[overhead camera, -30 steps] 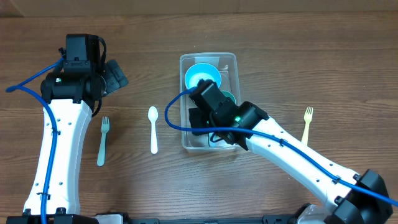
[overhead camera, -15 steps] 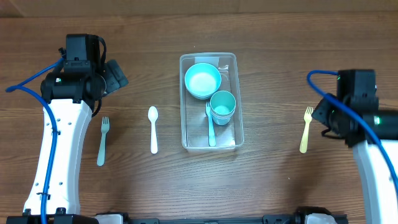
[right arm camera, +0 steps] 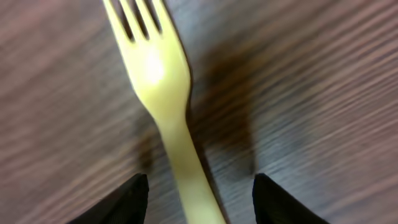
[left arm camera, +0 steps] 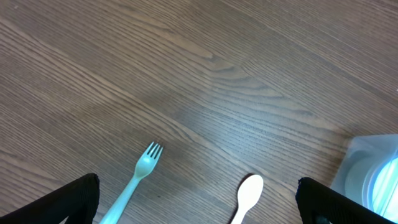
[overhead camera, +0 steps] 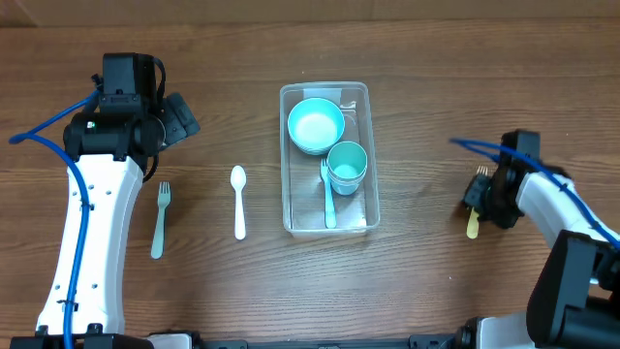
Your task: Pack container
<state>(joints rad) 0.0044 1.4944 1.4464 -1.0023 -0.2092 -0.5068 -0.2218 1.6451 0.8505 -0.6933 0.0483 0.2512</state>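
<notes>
The clear container (overhead camera: 291, 208) stands at the table's middle and holds a teal bowl (overhead camera: 316, 125), a teal cup (overhead camera: 347, 165) and a teal utensil (overhead camera: 328, 201). Its corner shows in the left wrist view (left arm camera: 364, 152). My right gripper (overhead camera: 480, 199) is down low over the yellow fork (overhead camera: 473, 227) at the right; its fingers (right arm camera: 196, 193) are open and straddle the fork's handle (right arm camera: 171, 118). My left gripper (overhead camera: 179, 116) hangs open and empty at the back left, above a teal fork (left arm camera: 138, 174) and a white spoon (left arm camera: 247, 193).
The teal fork (overhead camera: 159, 221) and the white spoon (overhead camera: 238, 200) lie on the wooden table left of the container.
My right arm left the container and swung to the right side, then came down over the yellow fork. The left arm has not moved.
</notes>
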